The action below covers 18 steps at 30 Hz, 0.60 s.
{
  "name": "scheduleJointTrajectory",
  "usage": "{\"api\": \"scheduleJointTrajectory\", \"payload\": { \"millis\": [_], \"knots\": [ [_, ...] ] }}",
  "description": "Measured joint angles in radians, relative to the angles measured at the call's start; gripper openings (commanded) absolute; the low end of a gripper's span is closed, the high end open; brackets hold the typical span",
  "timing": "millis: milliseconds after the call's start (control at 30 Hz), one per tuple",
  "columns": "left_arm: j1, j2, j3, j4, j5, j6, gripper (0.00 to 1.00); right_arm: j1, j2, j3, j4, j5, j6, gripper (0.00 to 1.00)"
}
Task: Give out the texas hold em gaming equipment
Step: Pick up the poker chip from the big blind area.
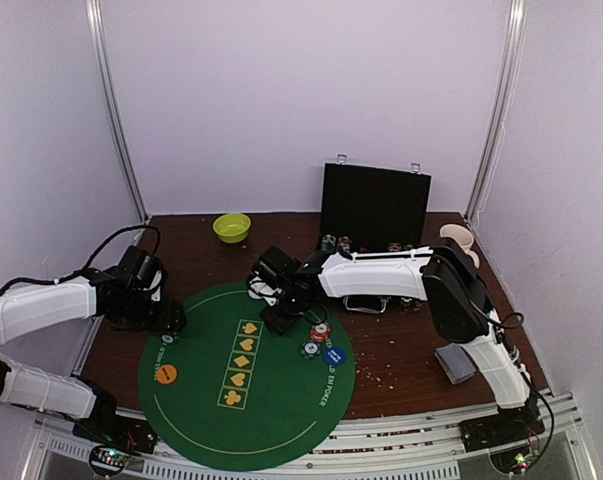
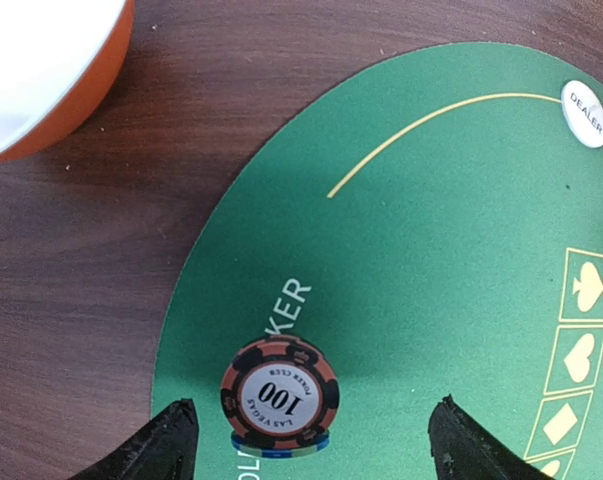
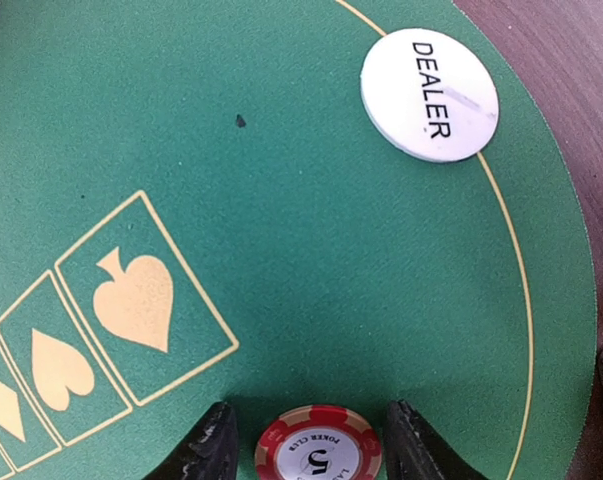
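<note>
The right gripper [image 3: 309,415] is set astride a red chip [image 3: 319,452] by the mat's [image 3: 311,250] far edge, grip not discernible, the left gripper [image 2: 313,408] is spread wide around a 100 chip [image 2: 279,392] at its left edge, and the cards [image 1: 454,363] at the table's right edge are judged not yet dealt.

We see white shells on the left arm [image 1: 41,305] and right arm [image 1: 381,272], black joints [image 1: 141,270] between them, thin black cables [image 1: 111,240] looping, and matte black tapered fingers [image 2: 166,445].
</note>
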Motion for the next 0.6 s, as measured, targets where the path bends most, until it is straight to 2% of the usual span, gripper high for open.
{"api": "scheduleJointTrajectory", "payload": {
  "millis": [100, 233, 600],
  "knots": [
    [0.000, -0.003, 0.000, 0.000, 0.005, 0.000, 0.82, 0.000, -0.017, -0.039, 0.025, 0.002, 0.003, 0.52],
    [0.000, -0.015, -0.010, 0.010, 0.011, -0.007, 0.79, 0.001, -0.042, -0.082, 0.035, 0.012, 0.005, 0.46],
    [0.000, -0.020, -0.101, 0.047, 0.014, -0.066, 0.73, 0.006, -0.047, -0.088, 0.034, 0.035, 0.006, 0.41]
  ]
}}
